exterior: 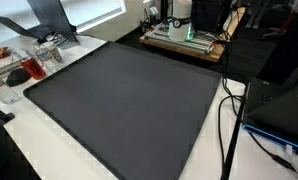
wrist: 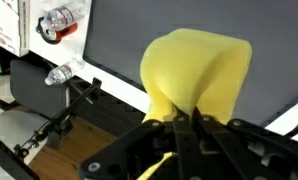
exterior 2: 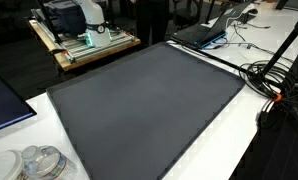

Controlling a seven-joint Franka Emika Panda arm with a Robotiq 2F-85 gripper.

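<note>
Seen in the wrist view: pincer (wrist: 184, 120) clenched on the narrow near end of a soft yellow cloth (wrist: 194, 65). Held over the dark mat (wrist: 119, 40), long axis pointing straight away from the fingers, widening at the far end.

soft yellow cloth (wrist: 194, 75), bunched, rounded top, pinched at its base by the tool (wrist: 184, 120)
</note>
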